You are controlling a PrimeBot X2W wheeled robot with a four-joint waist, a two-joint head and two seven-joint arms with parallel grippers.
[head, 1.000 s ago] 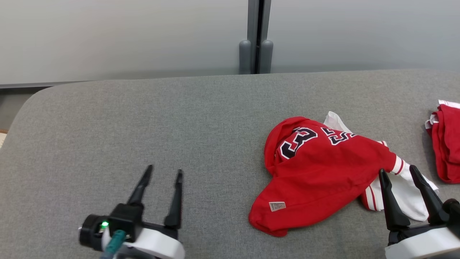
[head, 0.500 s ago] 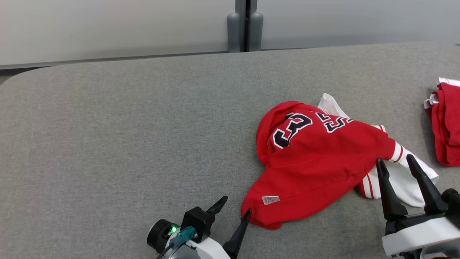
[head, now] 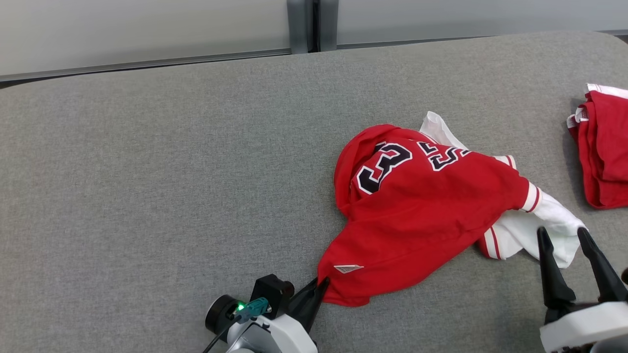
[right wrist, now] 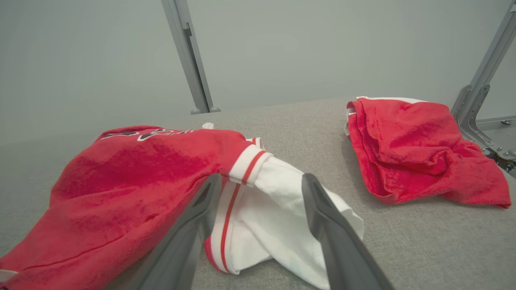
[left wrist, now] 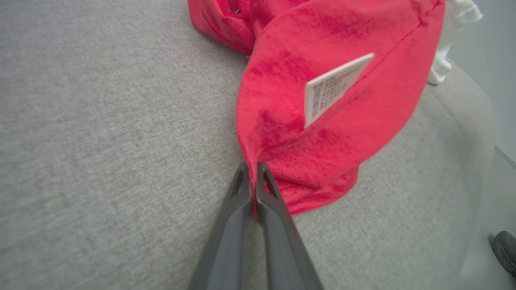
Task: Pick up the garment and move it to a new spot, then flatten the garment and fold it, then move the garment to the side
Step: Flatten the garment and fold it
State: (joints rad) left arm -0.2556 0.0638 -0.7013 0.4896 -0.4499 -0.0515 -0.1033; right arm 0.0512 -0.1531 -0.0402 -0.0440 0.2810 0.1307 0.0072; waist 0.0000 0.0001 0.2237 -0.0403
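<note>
- The garment (head: 422, 206) is red. It lies in a crumpled heap on the right half of the grey table (head: 147, 171).
- Dark numbers (head: 382, 166) with white edges show on top of the heap, on its far side.
- A small white label (head: 348, 268) sits on the garment, near the corner closest to the robot.
- The left tool (head: 320, 285) is closed. Its two dark fingers pinch the edge of the garment at that near corner, just beside the label. In the left wrist view, a thin bit of red sits squeezed between the fingers.
- A white sleeve (head: 549, 223) with red stripes sticks out from the right side of the heap.
- The right tool (head: 561, 233) is open, with its two fingers spread apart. It holds nothing. Its tips are right by the white sleeve, and I cannot tell if they touch it.
- A red bundle (head: 603, 152) with a white edge lies at the far right of the table, apart from the garment.
- Behind the table is a pale wall (head: 147, 29) with a grey post (head: 304, 24).
</note>
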